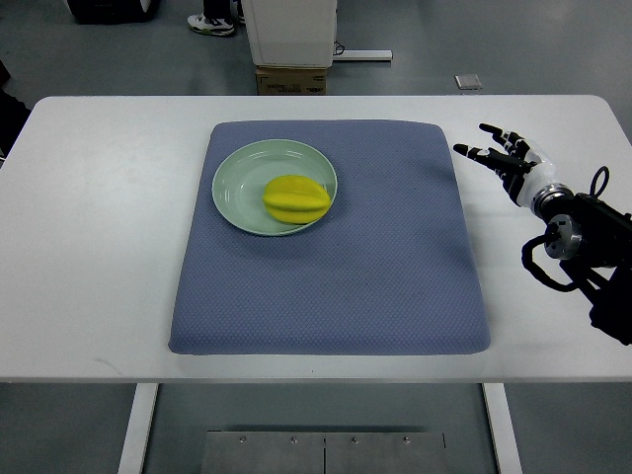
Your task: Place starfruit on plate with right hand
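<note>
From the top view, the starfruit (295, 198) is sitting on the plate (237, 188), lying toward the plate's right side with its yellow ridges showing. The plate itself is resting on the blue mat (326, 286), up near the mat's far left corner, and the mat is covering the middle of the white table (89, 247). Over at the table's right edge, the right hand (501, 156) is hovering well apart from the plate, fingers spread and stretched out, gripping nothing at all. The left arm is not showing anywhere. By my reading, the placing is looking done: fruit on plate, hand clear of both. What is remaining, if anything, is only parking the arm off the table.
</note>
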{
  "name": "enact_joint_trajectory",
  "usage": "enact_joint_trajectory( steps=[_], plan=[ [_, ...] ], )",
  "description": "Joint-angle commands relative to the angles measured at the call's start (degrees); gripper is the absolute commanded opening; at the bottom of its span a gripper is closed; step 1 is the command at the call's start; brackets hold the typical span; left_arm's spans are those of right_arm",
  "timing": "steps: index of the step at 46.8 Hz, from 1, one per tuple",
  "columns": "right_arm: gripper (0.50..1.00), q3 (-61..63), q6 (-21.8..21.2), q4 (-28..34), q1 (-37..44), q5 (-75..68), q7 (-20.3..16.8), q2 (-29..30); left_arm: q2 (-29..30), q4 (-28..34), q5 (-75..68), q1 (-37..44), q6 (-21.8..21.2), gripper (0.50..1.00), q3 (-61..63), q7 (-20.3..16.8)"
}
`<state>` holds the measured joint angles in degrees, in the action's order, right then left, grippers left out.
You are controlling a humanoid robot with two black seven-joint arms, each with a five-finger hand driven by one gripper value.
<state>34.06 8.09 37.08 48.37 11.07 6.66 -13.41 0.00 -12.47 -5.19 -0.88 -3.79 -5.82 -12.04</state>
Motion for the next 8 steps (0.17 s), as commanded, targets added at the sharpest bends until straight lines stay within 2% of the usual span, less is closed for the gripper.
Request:
enact_joint_trajectory(
  steps=[1, 8],
  plan=[
    [1.0, 0.3, 0.0, 0.18, -0.21, 0.01, 0.1, 0.14, 0.0, -0.01, 0.0, 0.0, -0.08, 1.0, -0.07, 0.0],
    [1.0, 3.55, 0.0, 0.27, -0.47, 0.01, 0.19, 0.75, 0.0, -0.01, 0.0, 0.0, 0.01, 1.0, 0.02, 0.0]
  ],
)
